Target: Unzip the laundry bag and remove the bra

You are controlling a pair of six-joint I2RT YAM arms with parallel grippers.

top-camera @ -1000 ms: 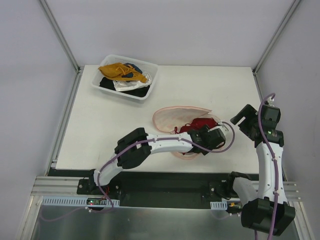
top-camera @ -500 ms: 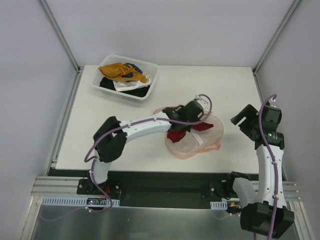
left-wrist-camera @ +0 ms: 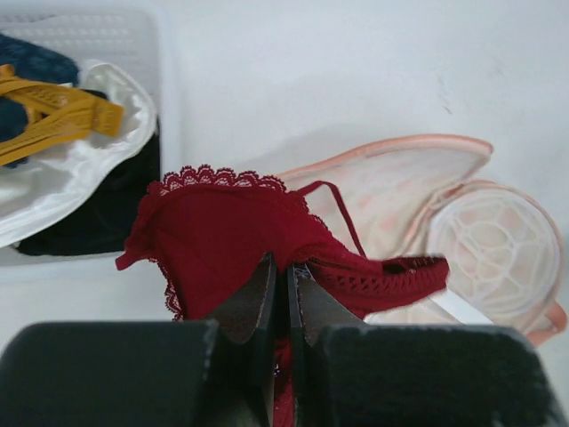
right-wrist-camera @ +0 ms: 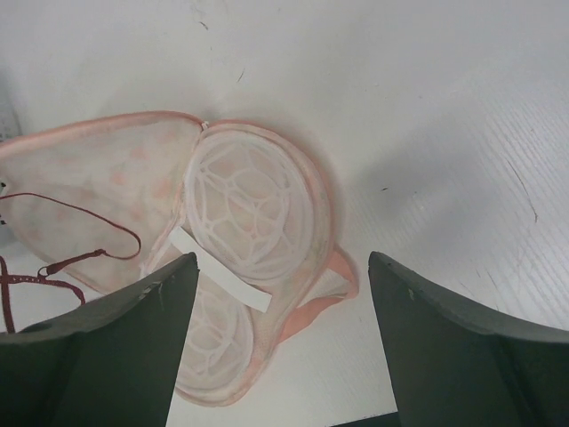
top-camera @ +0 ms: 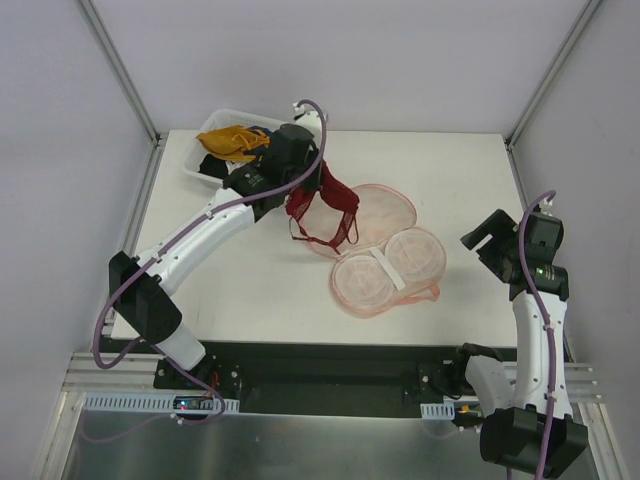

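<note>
A clear plastic bin (top-camera: pixel 196 158) of clothes, a mustard-yellow garment (top-camera: pixel 232 140) heaped on top, sits at the far left corner of the white surface (top-camera: pixel 450 170). Just beside it the left arm reaches out, its left hand (left-wrist-camera: pixel 286 267) pinched tight on the bra (top-camera: pixel 322 212), fingers (left-wrist-camera: pixel 253 298) pressed together over a fold of the dark red, lace-edged fabric. The bra hangs from that grip between the bin and the laundry bag (top-camera: pixel 385 255), clear of the pouch's moulded half, with thin red straps draped over the near edge of the open mesh flap. The pale pink bag lies unzipped and spread flat at the middle of the surface, its two round whitish cups (top-camera: pixel 362 283) side by side and bare, a white band running between them. At the right edge of the surface the right arm stands upright, well apart from the bag; its right hand (right-wrist-camera: pixel 283 260) is spread wide and holds nothing, the wrist camera looking down on the pouch between its fingers.
</note>
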